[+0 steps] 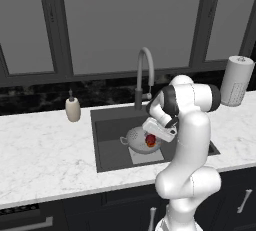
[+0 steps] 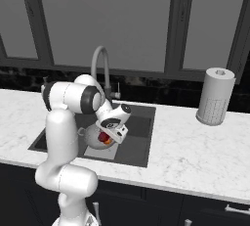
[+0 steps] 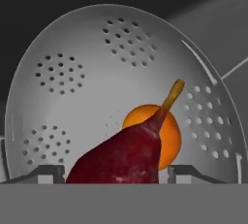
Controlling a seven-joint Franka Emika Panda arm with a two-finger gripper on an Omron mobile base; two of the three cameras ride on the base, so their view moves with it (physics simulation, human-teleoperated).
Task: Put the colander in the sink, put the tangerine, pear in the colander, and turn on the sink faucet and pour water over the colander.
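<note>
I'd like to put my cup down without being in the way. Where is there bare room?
The counter is bare from the soap bottle leftward and forward, and between the sink and the paper roll. The sink is crowded: the colander holds the tangerine, with the pear between the tool's fingers right over it.

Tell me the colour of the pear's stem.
Tan-yellow; the pear itself is dark red. The hand view shows it best.
</note>
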